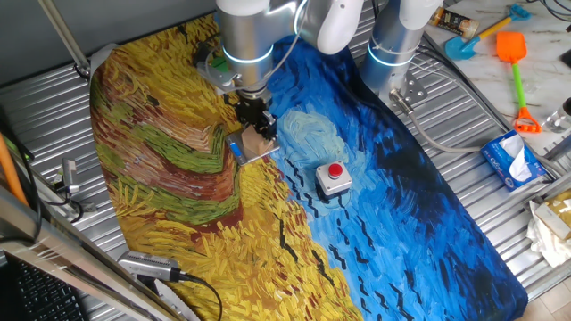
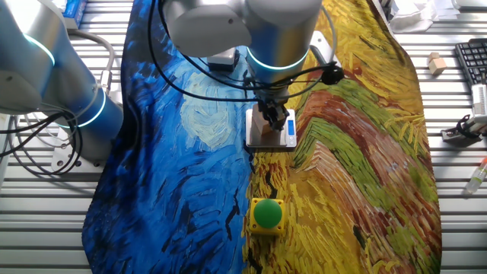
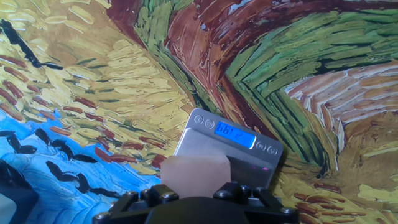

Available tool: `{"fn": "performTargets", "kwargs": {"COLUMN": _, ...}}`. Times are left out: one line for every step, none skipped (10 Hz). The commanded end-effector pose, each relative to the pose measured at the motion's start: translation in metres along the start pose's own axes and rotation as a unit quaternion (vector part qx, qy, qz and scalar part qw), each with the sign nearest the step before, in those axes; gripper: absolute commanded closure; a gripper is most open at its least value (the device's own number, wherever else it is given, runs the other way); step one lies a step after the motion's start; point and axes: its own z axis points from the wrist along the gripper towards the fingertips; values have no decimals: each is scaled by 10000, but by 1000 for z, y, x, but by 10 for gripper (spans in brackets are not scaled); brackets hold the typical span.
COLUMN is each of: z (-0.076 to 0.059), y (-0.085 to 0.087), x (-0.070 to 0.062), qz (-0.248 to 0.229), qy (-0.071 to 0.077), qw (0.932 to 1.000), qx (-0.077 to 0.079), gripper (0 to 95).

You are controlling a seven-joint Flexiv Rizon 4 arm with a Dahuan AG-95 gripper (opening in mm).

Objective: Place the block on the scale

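Observation:
The tan wooden block [image 3: 196, 171] rests on the flat grey scale [image 3: 193, 134], whose blue display is lit. My gripper [image 3: 196, 190] stands straight above it, its fingers close against both sides of the block. In one fixed view the gripper [image 1: 256, 125] is down on the block [image 1: 261, 143] on the scale [image 1: 252, 156]. In the other fixed view the gripper [image 2: 272, 116] hides most of the block [image 2: 266, 131] on the scale [image 2: 270, 144].
A grey box with a red button [image 1: 334, 176] sits right of the scale. A yellow box with a green button [image 2: 267, 215] lies nearer the cloth's edge. A second arm's base [image 1: 393, 45] stands behind. Another small wooden cube [image 2: 436, 63] lies off the cloth.

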Motion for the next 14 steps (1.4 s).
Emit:
{"fn": "performTargets", "kwargs": {"z": 6, "y": 0, "x": 1, "qz": -51, "qy": 59, "qw": 10000, "qx": 38, "gripper": 760}}
{"fn": "performTargets", "kwargs": {"z": 7, "y": 0, "x": 1, "qz": -98, "qy": 55, "qw": 9999, "qx": 46, "gripper": 760}}
{"fn": "performTargets", "kwargs": {"z": 7, "y": 0, "x": 1, "qz": -116, "qy": 70, "qw": 9999, "qx": 61, "gripper": 760}}
{"fn": "performTargets", "kwargs": {"z": 7, "y": 0, "x": 1, "qz": -150, "qy": 82, "qw": 9998, "qx": 68, "gripper": 760}}
{"fn": "performTargets", "kwargs": {"z": 7, "y": 0, "x": 1, "qz": -198, "qy": 104, "qw": 9997, "qx": 55, "gripper": 570}}
{"fn": "performTargets", "kwargs": {"z": 8, "y": 0, "x": 1, "qz": -224, "qy": 106, "qw": 9997, "qx": 49, "gripper": 570}}
{"fn": "performTargets", "kwargs": {"z": 8, "y": 0, "x": 1, "qz": -247, "qy": 115, "qw": 9996, "qx": 57, "gripper": 570}}
{"fn": "performTargets", "kwargs": {"z": 8, "y": 0, "x": 1, "qz": -284, "qy": 159, "qw": 9995, "qx": 51, "gripper": 380}}
{"fn": "performTargets", "kwargs": {"z": 8, "y": 0, "x": 1, "qz": -302, "qy": 175, "qw": 9994, "qx": 36, "gripper": 380}}
{"fn": "performTargets", "kwargs": {"z": 9, "y": 0, "x": 1, "qz": -284, "qy": 167, "qw": 9995, "qx": 19, "gripper": 380}}
{"fn": "performTargets", "kwargs": {"z": 9, "y": 0, "x": 1, "qz": -290, "qy": 165, "qw": 9994, "qx": 19, "gripper": 190}}
{"fn": "performTargets", "kwargs": {"z": 9, "y": 0, "x": 1, "qz": -291, "qy": 151, "qw": 9995, "qx": -3, "gripper": 190}}
{"fn": "performTargets", "kwargs": {"z": 9, "y": 0, "x": 1, "qz": -293, "qy": 145, "qw": 9995, "qx": -4, "gripper": 190}}
{"fn": "performTargets", "kwargs": {"z": 9, "y": 0, "x": 1, "qz": -295, "qy": 146, "qw": 9995, "qx": -5, "gripper": 190}}
